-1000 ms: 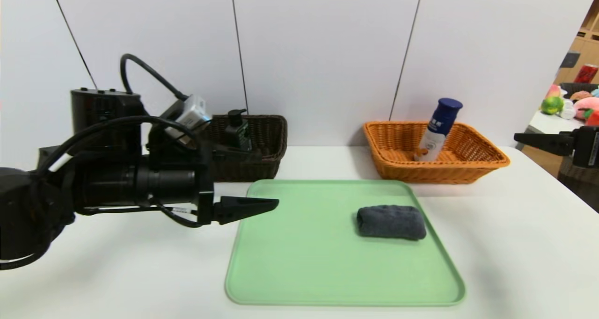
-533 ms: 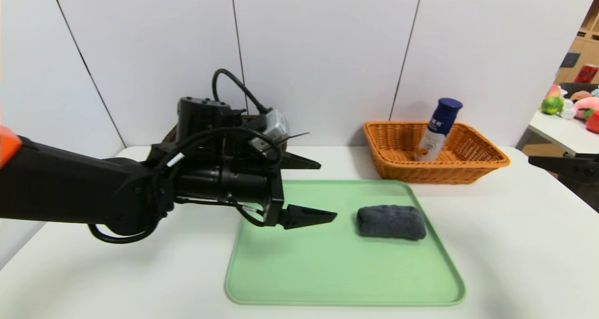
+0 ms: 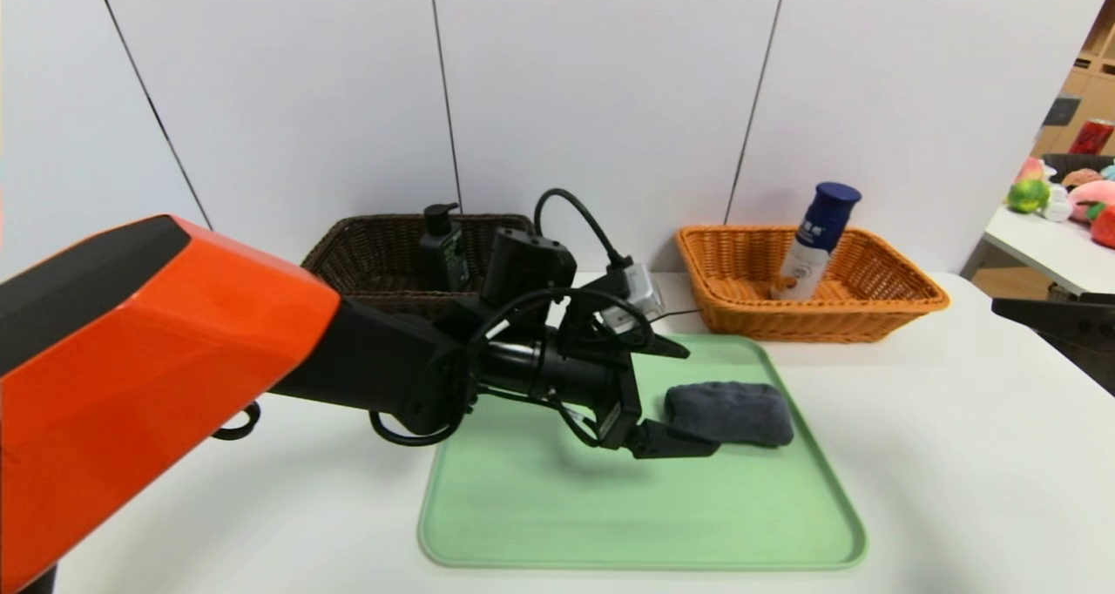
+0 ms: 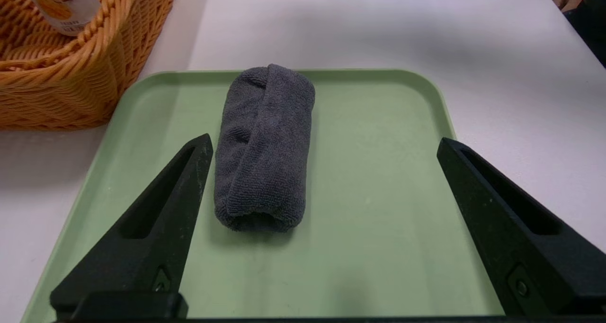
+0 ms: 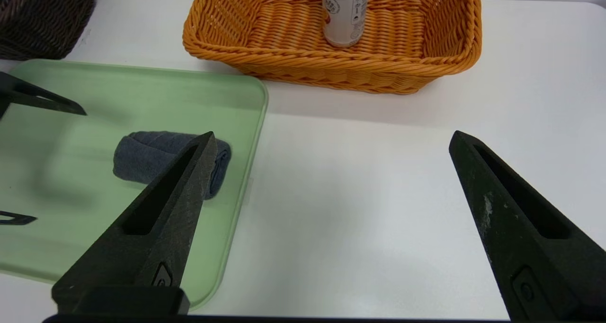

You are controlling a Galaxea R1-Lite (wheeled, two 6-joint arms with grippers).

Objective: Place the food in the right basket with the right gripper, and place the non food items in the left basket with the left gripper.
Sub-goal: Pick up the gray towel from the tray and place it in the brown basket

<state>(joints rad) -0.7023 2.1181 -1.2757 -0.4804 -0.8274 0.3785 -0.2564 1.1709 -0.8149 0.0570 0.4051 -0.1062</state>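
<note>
The black left gripper (image 3: pixel 702 399) hangs over the green plastic tray (image 3: pixel 645 507), its fingers wide apart with nothing held between them, near the rolled dark-grey cloth towel (image 3: pixel 736 415). That towel lies on the tray's right part, its long axis running left to right, one rolled end facing left. The black right gripper, fingers also wide apart and holding nothing, is at the far right, over the white table (image 5: pixel 341 209).
</note>
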